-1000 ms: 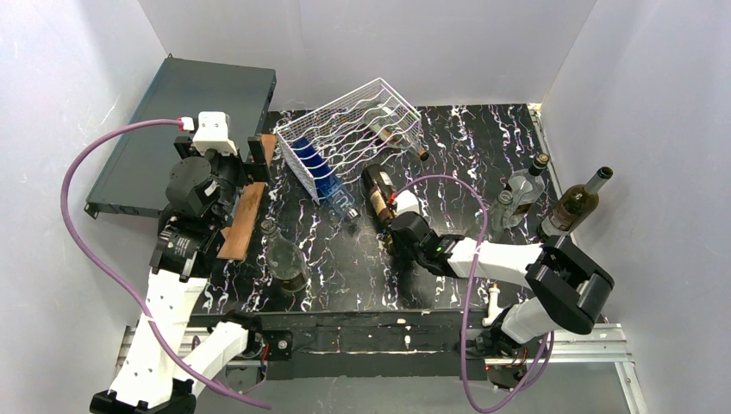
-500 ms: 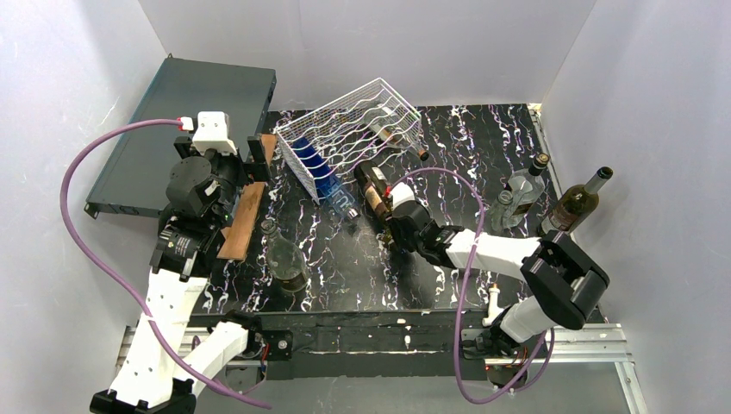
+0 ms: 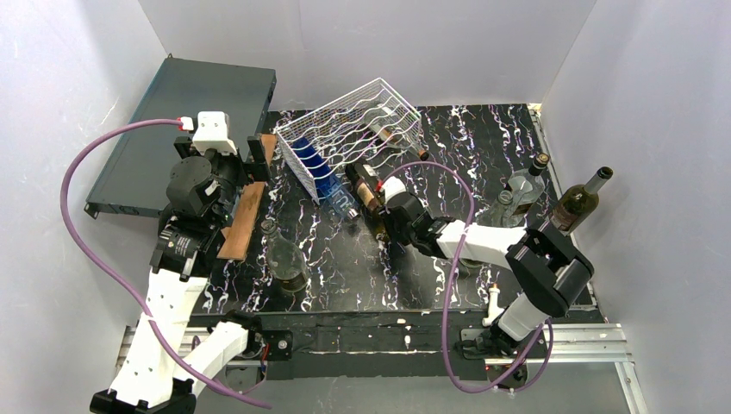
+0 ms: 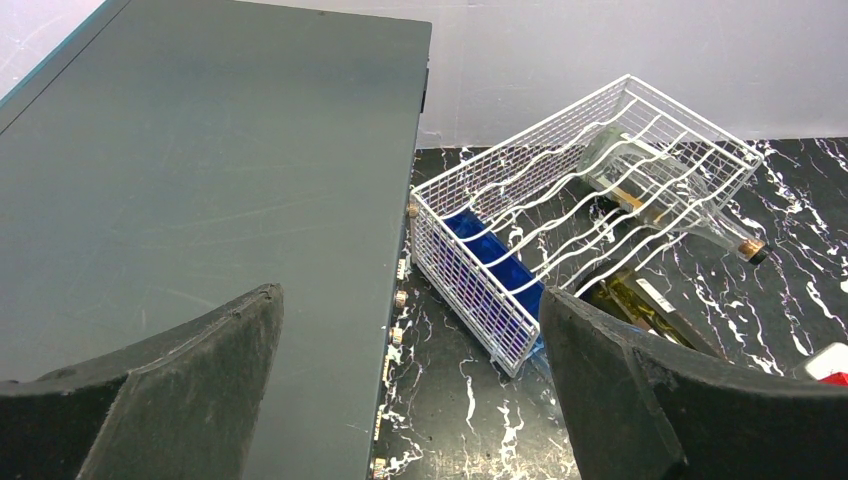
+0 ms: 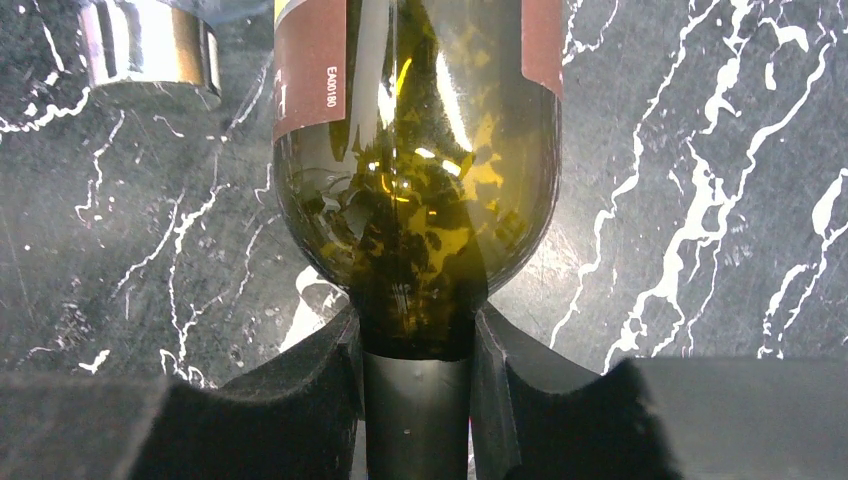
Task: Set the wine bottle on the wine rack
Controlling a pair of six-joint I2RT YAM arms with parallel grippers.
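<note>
Risk first: the right claw (image 5: 415, 345) is closed tight on the neck of the wine bottle (image 5: 415, 200) alone, so the heavy green body hangs out ahead of the fingers. Judged from that hold, the bottle could swivel or slide out if it is swung fast. The wine bottle (image 3: 365, 190) lies low over the desk (image 3: 483, 147), base toward the near open side of the wine rack (image 3: 349, 129) and just short of it.

The rack looks light. A base that catches a wire instead of a wavy slot would probably shove the rack, not seat. A clear bottle (image 4: 650, 185) already lies in the rack, neck poking out of its right end, and something blue (image 4: 490, 255) fills the low left part. Free slots sit between them, so a bump may also roll the clear one. A silver cap (image 5: 150, 45) sits just beside the held bottle on its left; a sideways drift would knock it.

Room: the dark grey box (image 4: 200, 180) sits just beside the rack's left end and the wall is near behind. Open desk lies to the right, with two standing bottles (image 3: 520, 191) close together near the right wall. The left claw (image 4: 410, 375) hangs wide open and empty over the box edge, clear of the path.
</note>
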